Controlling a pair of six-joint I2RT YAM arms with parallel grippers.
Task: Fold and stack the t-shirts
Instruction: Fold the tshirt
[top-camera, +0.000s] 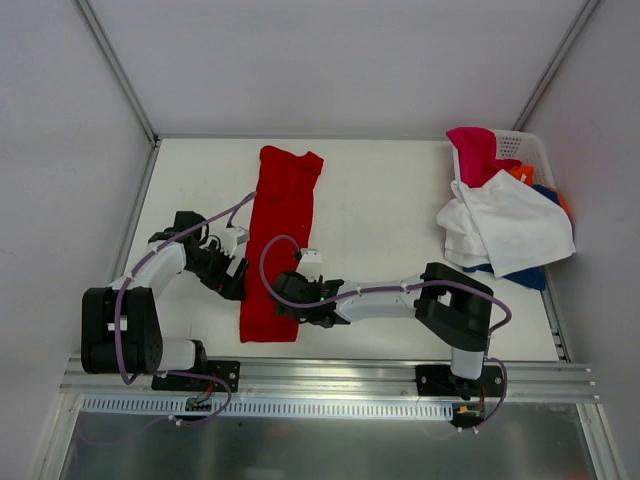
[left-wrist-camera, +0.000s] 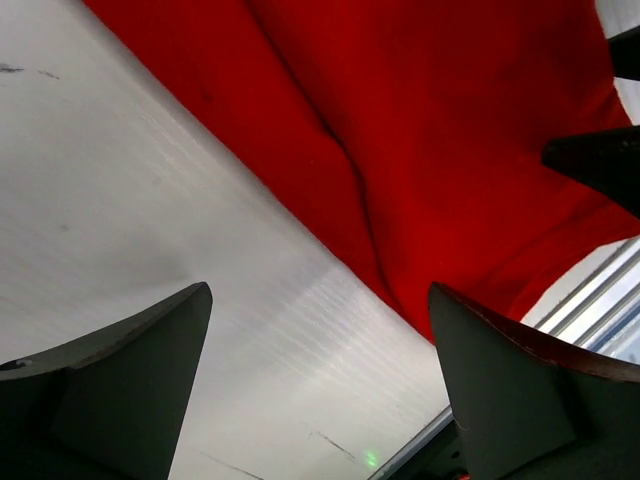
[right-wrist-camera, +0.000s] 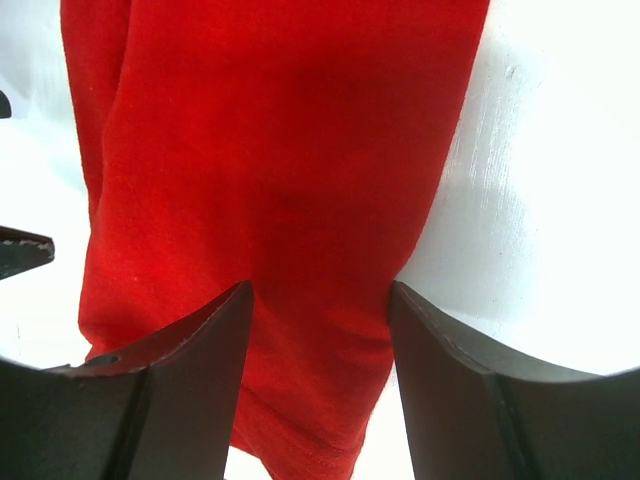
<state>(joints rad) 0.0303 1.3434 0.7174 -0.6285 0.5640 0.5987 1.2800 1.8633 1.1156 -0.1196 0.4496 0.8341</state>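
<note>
Right gripper (right-wrist-camera: 320, 290) sat at the right edge of the red t-shirt (top-camera: 283, 215), jaws partly apart astride the cloth; a true pinch could not be made out. Left gripper (left-wrist-camera: 320, 290) was spread wide at the shirt's left edge. At far right, the white t-shirt (top-camera: 515, 230) hid most of the basket (top-camera: 525, 143).

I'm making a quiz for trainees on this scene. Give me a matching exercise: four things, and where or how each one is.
1 red t-shirt
2 white t-shirt
3 magenta t-shirt
4 left gripper

a sticking up out of the basket
b open, low over the table
c laid out in a long strip
d draped over the basket's side

Pairs: 1-c, 2-d, 3-a, 4-b
</note>
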